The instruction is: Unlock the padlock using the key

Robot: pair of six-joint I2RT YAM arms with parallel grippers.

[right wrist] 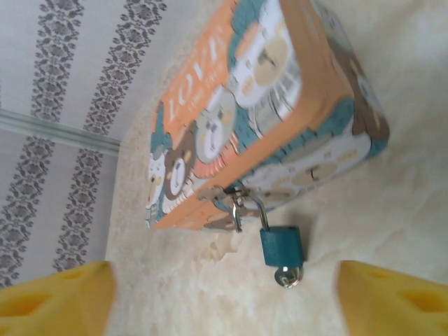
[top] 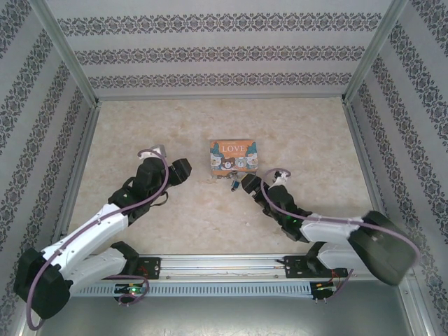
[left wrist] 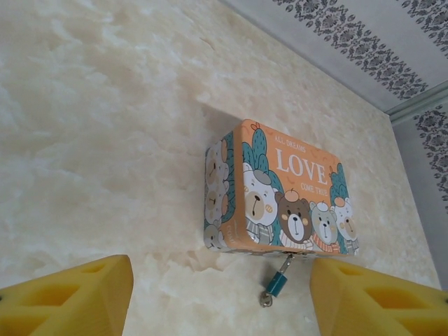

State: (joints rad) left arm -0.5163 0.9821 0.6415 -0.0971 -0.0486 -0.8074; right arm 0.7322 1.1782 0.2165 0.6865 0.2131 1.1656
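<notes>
From above I see the tin (top: 233, 155) lying flat at mid-table with its clasp side turned toward the near edge. That is why the padlock (right wrist: 282, 245) hangs off that face and rests on the table (top: 308, 140), where either arm can reach it. Its shackle (right wrist: 264, 212) is threaded through the tin's clasp and looks open. At the bottom of the teal body sits a small silvery piece that I take to be the key (right wrist: 288, 276), apparently seated in the keyhole, though I can't tell how deep.

My right gripper (right wrist: 225, 280) sits just near and right of the lock, fingers spread wide and holding nothing, with the lock framed between them. I read that as having let go of the key head.

My left gripper (left wrist: 220, 280) hangs to the left of the tin, near it but not touching, jaws likewise wide and empty. It is aimed at the tin's left end, probably to brace the light tin. The unlocking is already done
</notes>
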